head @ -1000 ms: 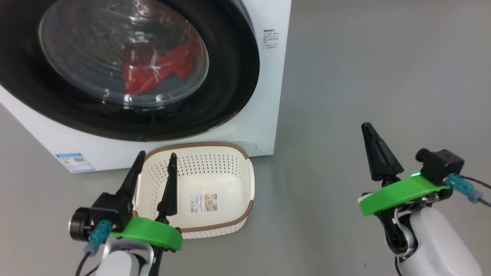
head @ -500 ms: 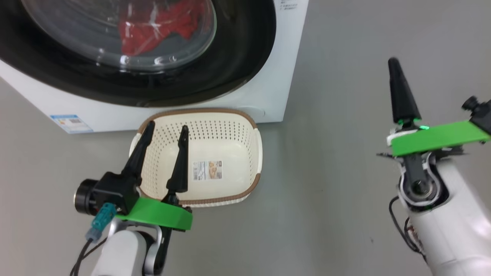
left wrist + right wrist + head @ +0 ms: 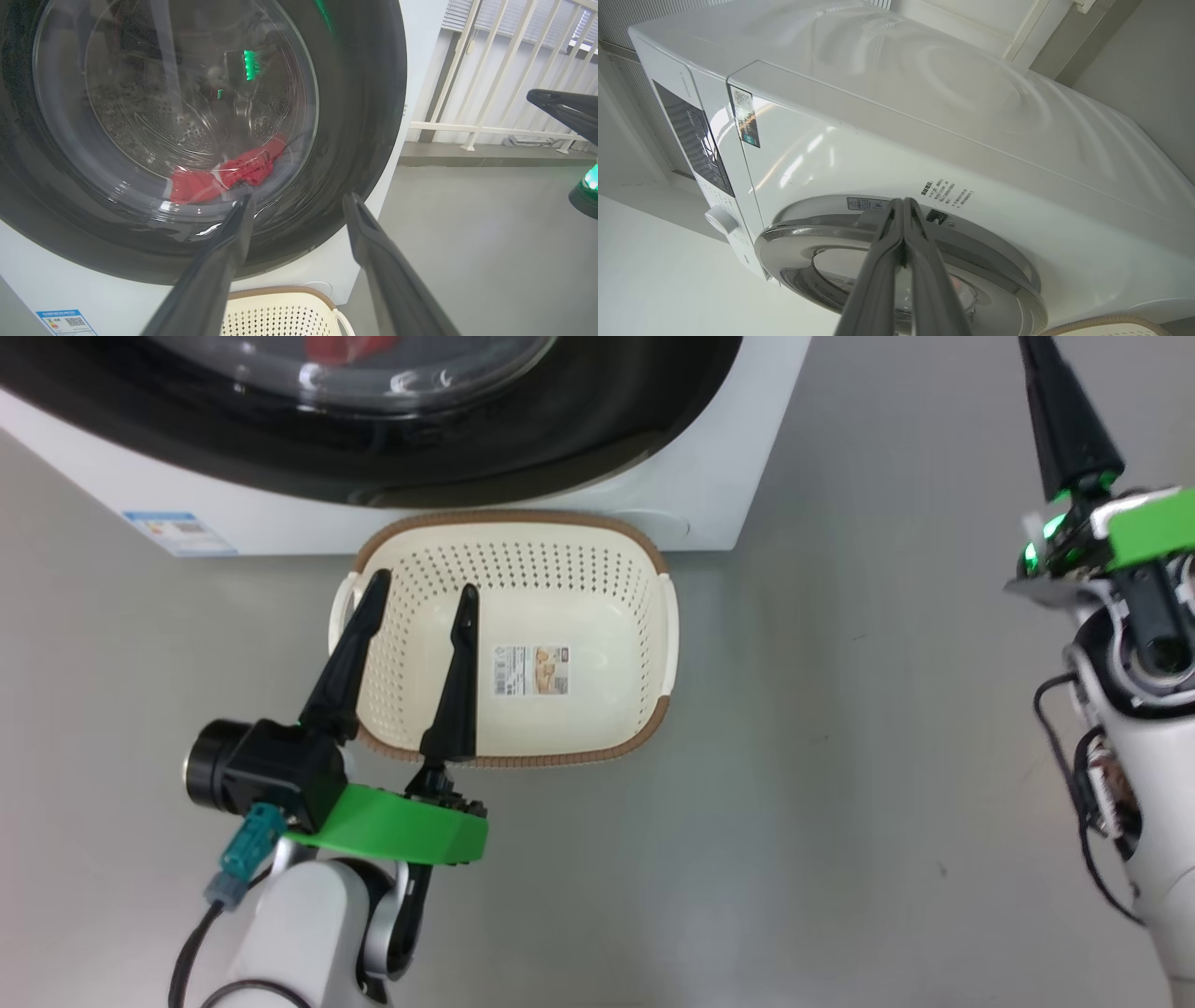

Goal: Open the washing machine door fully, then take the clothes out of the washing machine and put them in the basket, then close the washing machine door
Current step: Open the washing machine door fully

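The two dark fingers of the left gripper (image 3: 424, 583) are held spread with nothing between them, and they are seen above the left half of the basket (image 3: 523, 518), which is set on the grey floor (image 3: 840, 756) just before the lower front edge of the washing machine (image 3: 719, 485). The fingers of the right gripper (image 3: 902, 201) are pressed together on nothing and are pointed towards the rim of the washing machine door (image 3: 364, 116), off the machine's right front corner. The door is ajar, and the clothes (image 3: 224, 175) are seen through it, heaped at the bottom of the drum (image 3: 187, 130).
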